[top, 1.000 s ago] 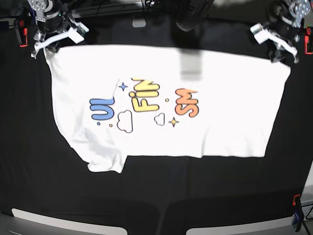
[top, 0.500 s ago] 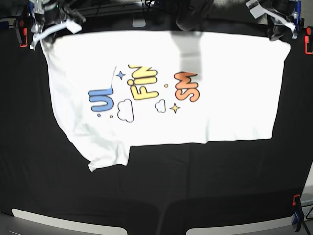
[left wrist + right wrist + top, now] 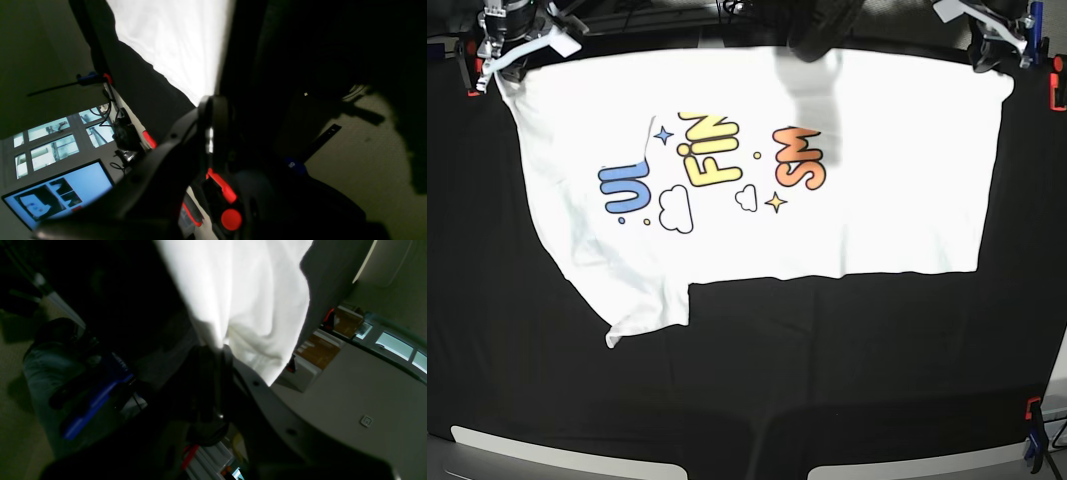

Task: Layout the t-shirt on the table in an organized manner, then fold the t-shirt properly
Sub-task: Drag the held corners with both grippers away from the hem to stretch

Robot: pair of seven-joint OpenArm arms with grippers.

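At the worktop's (image 3: 747,400) far edge, each gripper, left (image 3: 992,45) and right (image 3: 497,60), is clamped on a t-shirt (image 3: 877,180) corner; shirt print-up, partly spread. Advice: pull evenly, smoothing the folded near sleeve.

The t-shirt (image 3: 757,180) carries the only lettering that reads clearly. From the base view, blue letters "UL" sit at the left of the print, partly hidden by a fold in the cloth. Beside them yellow letters read "FIN", the top of the word cut off by the same fold. To the right stand orange letters "SM". All three run tilted across the white cloth. In the left wrist view a small blue tag (image 3: 293,165) bears white marks too small to make out.
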